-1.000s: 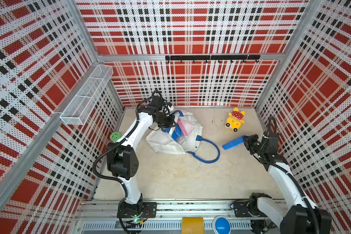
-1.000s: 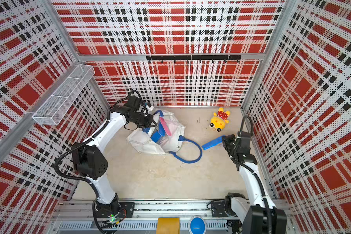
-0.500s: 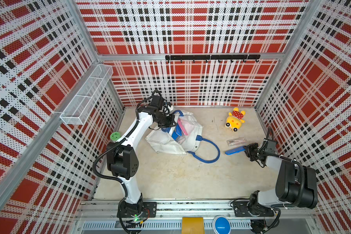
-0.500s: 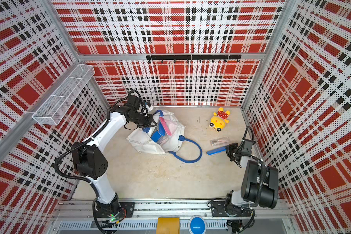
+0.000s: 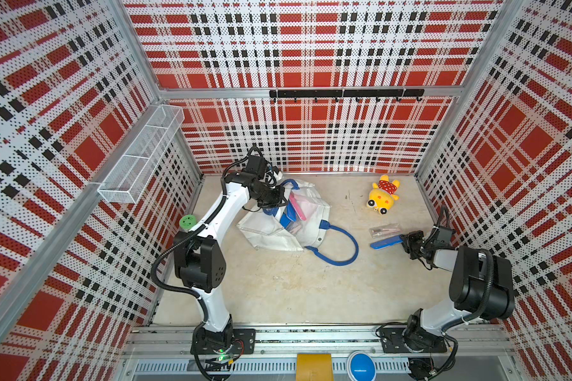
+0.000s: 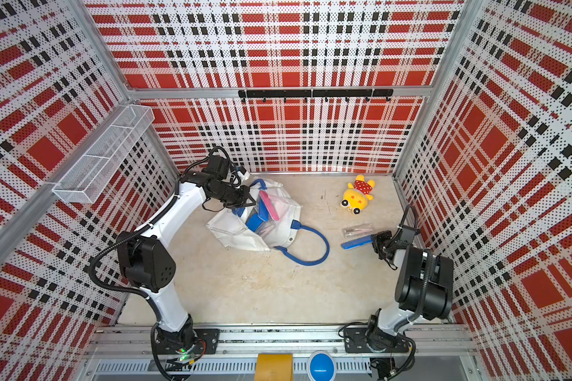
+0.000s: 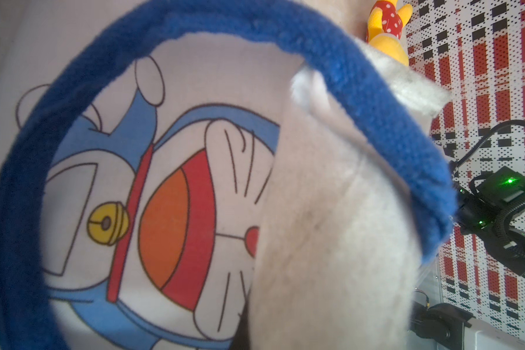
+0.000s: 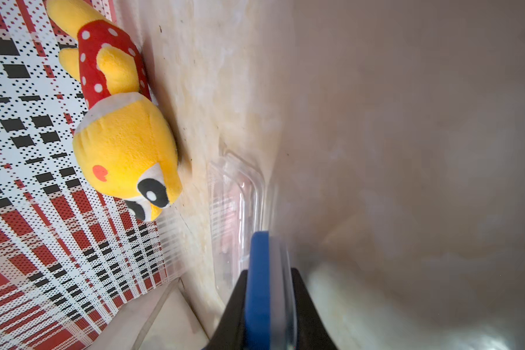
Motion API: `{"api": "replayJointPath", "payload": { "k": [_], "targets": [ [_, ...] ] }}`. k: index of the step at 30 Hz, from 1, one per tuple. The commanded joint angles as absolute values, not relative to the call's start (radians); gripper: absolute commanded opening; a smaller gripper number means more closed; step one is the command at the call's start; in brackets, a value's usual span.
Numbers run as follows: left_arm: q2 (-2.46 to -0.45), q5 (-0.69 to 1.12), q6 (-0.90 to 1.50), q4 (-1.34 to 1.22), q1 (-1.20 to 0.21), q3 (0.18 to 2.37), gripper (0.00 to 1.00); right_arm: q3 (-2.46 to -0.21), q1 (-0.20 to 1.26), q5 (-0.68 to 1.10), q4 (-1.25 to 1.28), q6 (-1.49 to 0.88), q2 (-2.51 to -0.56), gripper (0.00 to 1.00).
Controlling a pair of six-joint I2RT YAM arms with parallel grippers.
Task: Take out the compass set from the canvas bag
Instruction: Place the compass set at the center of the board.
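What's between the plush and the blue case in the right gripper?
A clear plastic case, flat on the floor, close beside the blue case and apart from the plush. Both top views and the right wrist view show it.

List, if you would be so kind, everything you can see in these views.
canvas bag: one, off-white with blue handles, lying open at the far left of the table
pink case: one, pink, sticking out of the bag's mouth
blue case: one, blue, near the right wall
clear case: one, transparent, on the table beside the blue case
plush toy: one, yellow with a red spotted top, far right corner
wire basket: one, white, on the left wall
hook rail: one, black, on the back wall
green disc: one, green, at the foot of the left wall
left gripper: one, black, shut on the canvas bag
right gripper: one, black, shut on the blue case
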State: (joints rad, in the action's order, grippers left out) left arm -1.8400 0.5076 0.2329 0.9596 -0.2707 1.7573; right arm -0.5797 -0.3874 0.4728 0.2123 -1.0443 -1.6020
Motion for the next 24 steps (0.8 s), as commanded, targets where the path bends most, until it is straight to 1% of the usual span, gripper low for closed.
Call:
{"api": "replayJointPath", "payload": {
  "k": [1, 4, 9, 11, 15, 19, 21, 24],
  "targets": [
    [-1.820, 0.534, 0.245, 0.963, -0.283, 1.762, 0.00, -0.575, -0.389, 0.481, 0.304, -1.054, -1.615, 0.22],
    [-1.822, 0.536, 0.247, 0.965, -0.285, 1.763, 0.00, -0.542, -0.389, 0.475, 0.339, -1.073, -1.611, 0.27],
    [-1.822, 0.536, 0.246, 0.965, -0.286, 1.764, 0.00, -0.490, -0.388, 0.450, 0.348, -1.092, -1.561, 0.41],
    [-1.821, 0.536, 0.244, 0.964, -0.286, 1.764, 0.00, -0.486, -0.390, 0.436, 0.305, -1.088, -1.527, 0.45],
    [-1.816, 0.537, 0.241, 0.966, -0.285, 1.762, 0.00, -0.473, -0.397, 0.395, 0.199, -1.086, -1.421, 0.55],
    [-1.810, 0.537, 0.236, 0.965, -0.286, 1.758, 0.00, -0.500, -0.400, 0.333, -0.010, -1.058, -1.269, 0.63],
    [-1.807, 0.538, 0.234, 0.966, -0.285, 1.756, 0.00, -0.508, -0.398, 0.315, -0.088, -1.054, -1.197, 0.65],
    [-1.804, 0.536, 0.232, 0.966, -0.286, 1.753, 0.00, -0.534, -0.370, 0.323, -0.140, -1.031, -1.126, 0.64]
  ]
}}
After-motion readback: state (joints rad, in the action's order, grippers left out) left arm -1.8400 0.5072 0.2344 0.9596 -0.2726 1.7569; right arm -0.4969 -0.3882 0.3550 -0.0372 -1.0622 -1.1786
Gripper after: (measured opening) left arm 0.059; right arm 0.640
